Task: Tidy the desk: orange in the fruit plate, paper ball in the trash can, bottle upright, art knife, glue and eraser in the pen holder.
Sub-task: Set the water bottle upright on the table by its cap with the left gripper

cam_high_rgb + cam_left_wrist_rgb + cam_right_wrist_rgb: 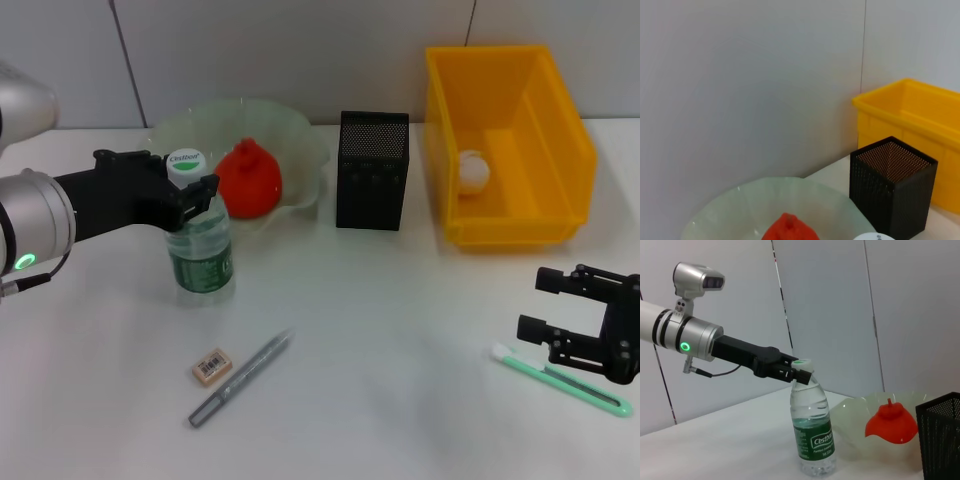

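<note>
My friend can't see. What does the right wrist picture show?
A robot's left gripper holds the neck of an upright water bottle on a white table. Behind it, an orange sits in a pale plate.

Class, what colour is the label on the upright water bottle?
Green with white lettering; the bottle label shows best in the right wrist view.

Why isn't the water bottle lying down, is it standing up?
Yes, upright. The bottle stands on its base on the table, white cap on top, with the left gripper at its neck.
</note>
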{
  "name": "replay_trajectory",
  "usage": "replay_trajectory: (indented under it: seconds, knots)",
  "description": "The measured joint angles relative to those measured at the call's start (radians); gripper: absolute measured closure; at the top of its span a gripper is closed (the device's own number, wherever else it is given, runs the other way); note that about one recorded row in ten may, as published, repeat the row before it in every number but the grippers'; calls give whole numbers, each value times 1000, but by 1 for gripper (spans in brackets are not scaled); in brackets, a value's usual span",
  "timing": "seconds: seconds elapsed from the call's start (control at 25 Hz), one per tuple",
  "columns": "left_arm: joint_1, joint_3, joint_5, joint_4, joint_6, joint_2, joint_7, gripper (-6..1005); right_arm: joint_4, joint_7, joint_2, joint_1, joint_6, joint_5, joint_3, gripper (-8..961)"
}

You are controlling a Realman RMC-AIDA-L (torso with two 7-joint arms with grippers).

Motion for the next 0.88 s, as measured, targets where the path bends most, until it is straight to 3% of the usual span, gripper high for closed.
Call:
replay_trajectory:
  seconds: [0.88]
  knots:
    - [6, -38, -37, -9, 24, 1, 8, 549, 0, -1, 0, 4, -5, 0, 0, 261]
